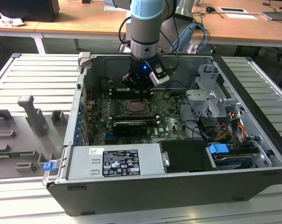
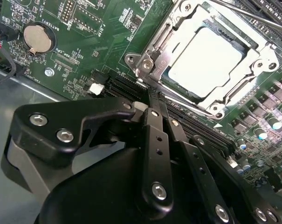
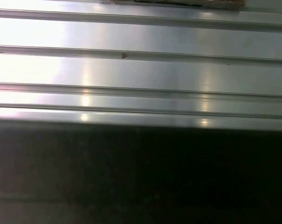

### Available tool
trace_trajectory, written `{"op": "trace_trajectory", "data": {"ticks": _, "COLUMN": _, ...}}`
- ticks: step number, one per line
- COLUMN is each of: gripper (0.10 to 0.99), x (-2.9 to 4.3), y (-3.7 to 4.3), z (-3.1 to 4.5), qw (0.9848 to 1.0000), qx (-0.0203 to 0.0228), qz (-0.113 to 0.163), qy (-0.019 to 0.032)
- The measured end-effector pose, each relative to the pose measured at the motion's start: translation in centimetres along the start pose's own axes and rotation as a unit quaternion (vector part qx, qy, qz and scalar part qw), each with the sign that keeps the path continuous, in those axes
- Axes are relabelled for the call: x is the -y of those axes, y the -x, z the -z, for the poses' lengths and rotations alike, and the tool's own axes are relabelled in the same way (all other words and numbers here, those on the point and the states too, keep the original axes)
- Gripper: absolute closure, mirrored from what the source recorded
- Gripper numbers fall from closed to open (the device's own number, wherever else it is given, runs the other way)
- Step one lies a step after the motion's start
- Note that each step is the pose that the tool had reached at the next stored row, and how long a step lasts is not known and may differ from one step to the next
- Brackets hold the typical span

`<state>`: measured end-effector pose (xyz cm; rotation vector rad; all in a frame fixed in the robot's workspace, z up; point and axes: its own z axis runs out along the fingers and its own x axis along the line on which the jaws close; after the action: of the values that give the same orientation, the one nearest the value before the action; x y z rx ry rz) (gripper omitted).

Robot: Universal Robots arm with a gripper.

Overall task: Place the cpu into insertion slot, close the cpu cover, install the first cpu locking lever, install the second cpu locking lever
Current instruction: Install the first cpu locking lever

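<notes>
The cpu (image 2: pixel 207 61) already lies flat in the insertion slot (image 2: pixel 215 112), its pale metal top showing through the window of the cpu cover (image 2: pixel 264 56), which looks folded down over it, so the first two steps appear done. What remains, as far as I can judge, is the levers: a thin metal locking lever (image 2: pixel 252 16) runs along the far edge of the socket, and whether it or its partner is latched I cannot tell. In the second wrist view the gripper (image 2: pixel 154 100) has its jaws drawn together with nothing between them, tips just beside the socket's near corner (close to the hinge screw). In the exterior view the gripper (image 1: pixel 140 84) hangs inside the open computer case (image 1: pixel 252 135), just above the motherboard (image 1: pixel 166 122) beside the socket
</notes>
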<state>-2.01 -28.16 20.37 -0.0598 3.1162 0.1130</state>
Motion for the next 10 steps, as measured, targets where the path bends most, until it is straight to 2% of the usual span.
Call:
{"op": "trace_trajectory", "data": {"ticks": 3, "gripper": 0.980, "x": -0.01, "y": 0.03, "z": -0.01, "qw": 1.0000, "qx": 0.0002, "qz": 0.000, "qy": 0.0002}}
{"op": "trace_trajectory", "data": {"ticks": 7, "gripper": 0.980, "x": -0.04, "y": 0.04, "z": 0.46, "qw": 1.0000, "qx": 0.0001, "qz": 0.000, "qy": 0.0001}}
{"op": "trace_trajectory", "data": {"ticks": 10, "gripper": 0.980, "x": -0.03, "y": 0.04, "z": 0.31, "qw": 1.0000, "qx": 0.0001, "qz": 0.000, "qy": -0.0005}}
